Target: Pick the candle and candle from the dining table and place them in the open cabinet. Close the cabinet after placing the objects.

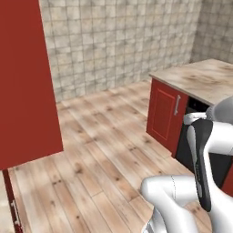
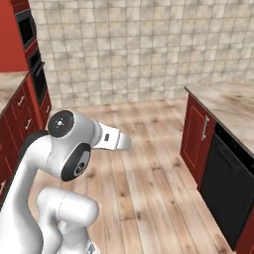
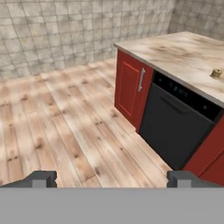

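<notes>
The dining table (image 3: pixel 175 50) has a marbled beige top over a red base and fills the upper right of the hand view; it also reaches in from the right in the base views (image 1: pixel 205 78) (image 2: pixel 228 104). A squat brass-gold candle (image 3: pixel 216 73) stands on it near the right edge. My gripper (image 3: pixel 112 179) hangs open and empty over the wooden floor, well short of the table and left of the candle. A broad red panel (image 1: pixel 25 82) close at upper left looks like part of the cabinet; its inside is hidden.
A black dishwasher front (image 3: pixel 175 127) and a red door with a grey handle (image 3: pixel 129 87) sit under the table top. Low red cupboards (image 2: pixel 15 116) and a tall oven unit (image 2: pixel 30 49) line the left. Wooden floor (image 1: pixel 104 136) lies open between them, with a tiled wall behind.
</notes>
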